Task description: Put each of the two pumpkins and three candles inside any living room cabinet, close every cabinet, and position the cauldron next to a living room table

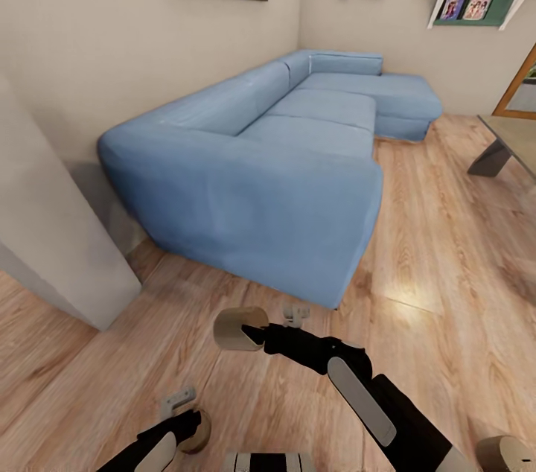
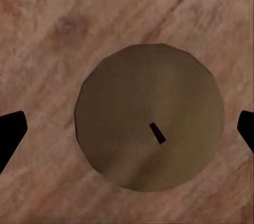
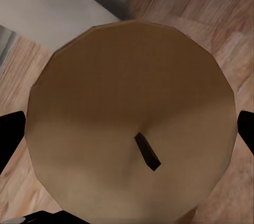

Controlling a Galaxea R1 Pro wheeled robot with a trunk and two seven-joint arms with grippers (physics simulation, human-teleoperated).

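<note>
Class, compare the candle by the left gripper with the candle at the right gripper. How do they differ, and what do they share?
The left candle stands upright on the wooden floor; the right candle is off the floor, lying sideways at the right gripper. The left gripper hangs above its candle, its fingers either side and apart from it; the right candle sits between its fingers. Both are stubby tan cylinders with dark wicks.

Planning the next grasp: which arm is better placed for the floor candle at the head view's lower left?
Left. The left claw hangs right above the floor candle, fingers open either side of it. The right claw is full, gripping a second candle.
</note>
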